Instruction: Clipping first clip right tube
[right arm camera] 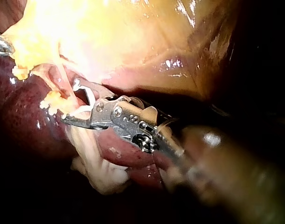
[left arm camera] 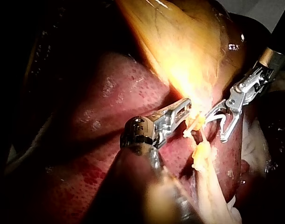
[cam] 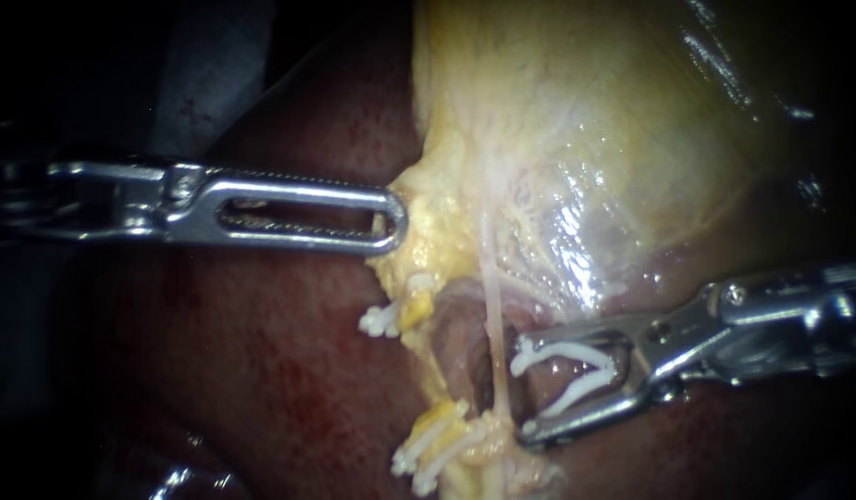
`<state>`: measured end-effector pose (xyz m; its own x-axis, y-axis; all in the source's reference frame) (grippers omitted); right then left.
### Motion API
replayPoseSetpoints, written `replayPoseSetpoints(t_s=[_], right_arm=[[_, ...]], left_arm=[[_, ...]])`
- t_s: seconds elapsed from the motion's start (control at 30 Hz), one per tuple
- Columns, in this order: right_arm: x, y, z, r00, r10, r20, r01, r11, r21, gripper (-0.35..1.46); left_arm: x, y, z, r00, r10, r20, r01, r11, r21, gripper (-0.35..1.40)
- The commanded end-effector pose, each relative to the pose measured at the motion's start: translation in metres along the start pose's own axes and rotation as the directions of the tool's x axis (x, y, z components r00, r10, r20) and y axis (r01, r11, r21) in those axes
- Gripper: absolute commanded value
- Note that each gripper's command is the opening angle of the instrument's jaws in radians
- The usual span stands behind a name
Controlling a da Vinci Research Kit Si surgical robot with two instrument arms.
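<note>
**Right instrument at the right tube, clip loaded**

The dark red liver [cam: 261, 389] fills the lower left and the pale yellow gallbladder [cam: 576, 120] lies above it. The left instrument [cam: 390, 222] has its jaws closed on the gallbladder's fatty edge. The right instrument [cam: 522, 389] has its jaws spread, carrying a white clip [cam: 566, 350] between them. The right tube [cam: 490, 296], a thin pale strand, runs down at the clip's mouth; whether it lies inside cannot be told. Other clips [cam: 379, 320] sit on tissue to the left.

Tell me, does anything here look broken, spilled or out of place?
Nothing stands out. The right tool holds an open white clip right at the thin tube; the left tool grips the gallbladder edge.
</note>
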<state>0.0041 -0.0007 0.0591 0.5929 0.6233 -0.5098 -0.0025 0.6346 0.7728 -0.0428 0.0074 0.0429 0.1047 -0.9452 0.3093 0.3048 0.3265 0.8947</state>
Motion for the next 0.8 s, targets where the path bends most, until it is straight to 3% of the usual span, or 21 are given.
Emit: replayPoseSetpoints(t_s=[0.03, 0.37, 0.8], right_arm=[[-0.0001, 0.0002, 0.0002, 1.0, -0.001, 0.0, 0.001, 1.0, -0.001, 0.59], [-0.0001, 0.0015, 0.0012, 1.0, 0.005, -0.003, -0.005, 1.0, -0.008, 0.58], [0.0008, 0.0019, 0.0025, 1.0, 0.02, -0.002, -0.02, 1.0, 0.018, 0.51]], left_arm=[[0.0, 0.0, 0.0, 1.0, 0.0, 0.0, 0.0, 1.0, 0.0, -0.35], [0.0001, -0.0001, 0.0002, 1.0, 0.0, 0.001, 0.0, 1.0, -0.001, -0.35], [0.0001, -0.0002, 0.0003, 1.0, 0.0, 0.001, 0.0, 1.0, -0.002, -0.35]])
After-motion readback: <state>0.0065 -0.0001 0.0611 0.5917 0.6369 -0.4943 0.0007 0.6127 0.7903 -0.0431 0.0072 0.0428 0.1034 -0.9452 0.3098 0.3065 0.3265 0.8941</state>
